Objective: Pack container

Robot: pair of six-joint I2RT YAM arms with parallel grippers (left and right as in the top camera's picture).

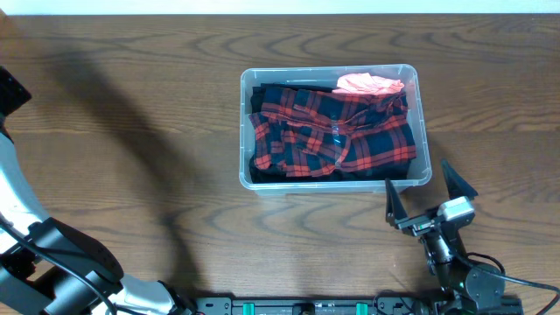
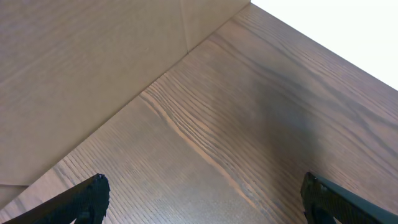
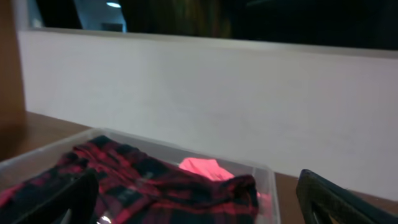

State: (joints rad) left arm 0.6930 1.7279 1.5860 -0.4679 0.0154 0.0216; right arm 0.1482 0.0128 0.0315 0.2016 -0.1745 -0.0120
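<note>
container [image 1: 244, 131] sits centre-right on table [image 1: 131, 105]; packed with plaid garment [image 1: 332, 131], pink cloth [image 1: 369, 84] in its far-right corner; likely light, thin flexy walls, slick; grab the rolled rim, not the sides; right gripper [image 1: 426, 194] just near of it, jaws wide, empty; left gripper [image 2: 205, 183] wide over bare wood

Ahead of your right jaws you have a clear, glossy plastic container [image 1: 423, 131], soft plaid cloth [image 1: 332, 131] and a matt wood-grain table [image 1: 131, 114].
</note>
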